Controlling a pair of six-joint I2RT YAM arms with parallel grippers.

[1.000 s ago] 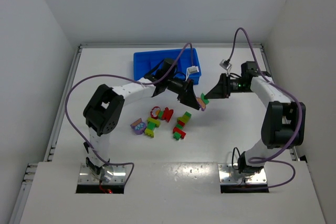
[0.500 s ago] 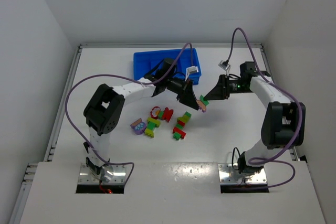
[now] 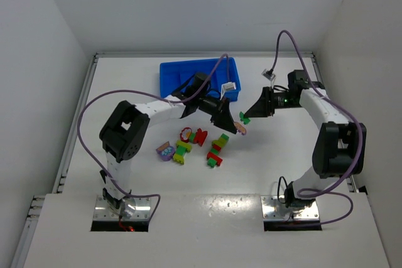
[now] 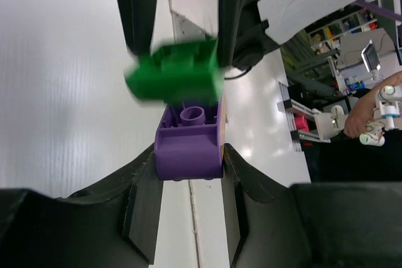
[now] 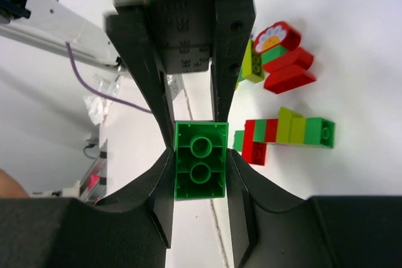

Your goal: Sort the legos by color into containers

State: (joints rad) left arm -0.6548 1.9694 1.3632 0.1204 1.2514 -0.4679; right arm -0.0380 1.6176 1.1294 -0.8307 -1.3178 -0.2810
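Top view centre: left gripper (image 4: 188,167) clamps a purple brick (image 4: 188,145); just right, the right gripper (image 5: 201,174) clamps a green brick (image 5: 201,161) — joined or not, can't tell. Grip firm, pull straight apart, then drop each into its own compartment of the blue tray (image 3: 173,73), upper centre.

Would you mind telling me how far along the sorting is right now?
Done: no brick shows in the blue tray, though the left arm hides part. In hand: left gripper holds a purple brick, right gripper a green brick. Left: the mixed clusters on the table.
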